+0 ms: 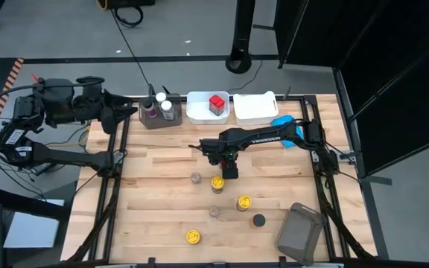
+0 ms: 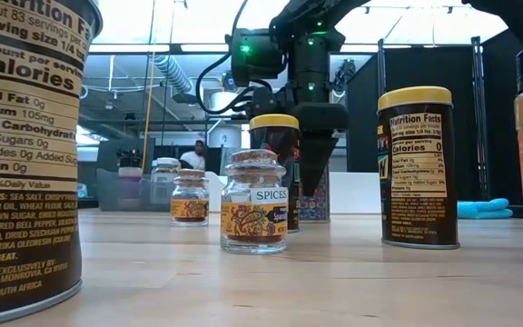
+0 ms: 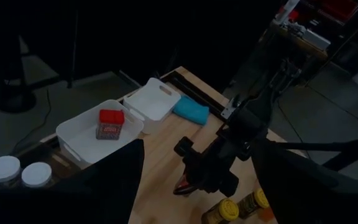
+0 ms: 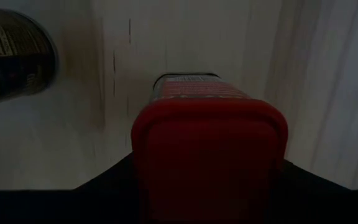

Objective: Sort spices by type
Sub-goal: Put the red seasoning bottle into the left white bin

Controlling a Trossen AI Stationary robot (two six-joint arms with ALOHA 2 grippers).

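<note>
A red-capped spice jar [image 4: 209, 155] stands near the table's middle under my right gripper [image 1: 229, 170], which points down and is shut on it. In the low view the jar's patterned label [image 2: 316, 207] shows below the fingers. Another red-capped jar [image 1: 217, 103] sits in a white tub [image 1: 196, 113]. Yellow-lidded jars [image 1: 217, 182] [image 1: 243, 202] [image 1: 193, 236], two clear glass jars [image 1: 196, 177] [image 1: 214, 211] and a black-capped jar [image 1: 259, 220] stand on the wood. White-capped jars [image 1: 160, 103] sit in a grey bin. My left gripper [image 1: 121, 112] waits open at the far left. My right gripper holds the jar by its red square cap [image 4: 209, 134], pinched between the two fingers, one on each side of it. The fingers [image 2: 316, 154] come from above, pointing down. The jar is upright; whether its base still touches the table I cannot tell.
A second white tub [image 1: 255, 106] and a blue cloth [image 1: 285, 123] lie at the far right. A grey translucent bin [image 1: 300, 231] lies near the near right corner. Bare wood shows on the table's left half. A person stands in the room far behind the table.
</note>
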